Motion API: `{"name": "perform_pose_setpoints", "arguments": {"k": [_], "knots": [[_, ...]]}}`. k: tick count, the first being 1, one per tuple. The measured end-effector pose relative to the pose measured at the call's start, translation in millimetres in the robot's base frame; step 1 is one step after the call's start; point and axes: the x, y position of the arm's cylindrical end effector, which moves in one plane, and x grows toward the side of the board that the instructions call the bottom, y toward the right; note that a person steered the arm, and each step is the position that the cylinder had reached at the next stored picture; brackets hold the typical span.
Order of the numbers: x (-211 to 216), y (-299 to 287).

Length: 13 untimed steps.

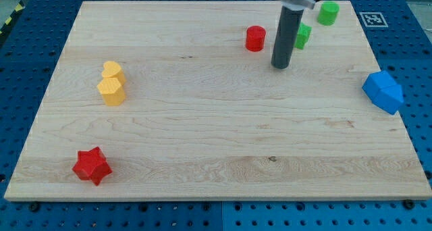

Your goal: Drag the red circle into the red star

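Note:
The red circle (255,38) stands near the view's top, right of centre. The red star (92,165) lies far off at the view's bottom left. My tip (281,66) rests on the board just right of and slightly below the red circle, with a small gap between them. The dark rod rises from the tip toward the view's top.
A green block (304,35) sits just right of the rod, partly hidden by it. Another green block (329,13) is at the top right. A blue block (383,91) is at the right edge. A yellow heart (113,70) and yellow hexagon (111,91) touch at the left.

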Motion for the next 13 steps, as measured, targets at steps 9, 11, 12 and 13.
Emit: {"name": "perform_pose_setpoints", "arguments": {"k": [9,11,12,13], "knots": [[-149,-37],[-122,-79],[-73,-96],[-68,-98]]}}
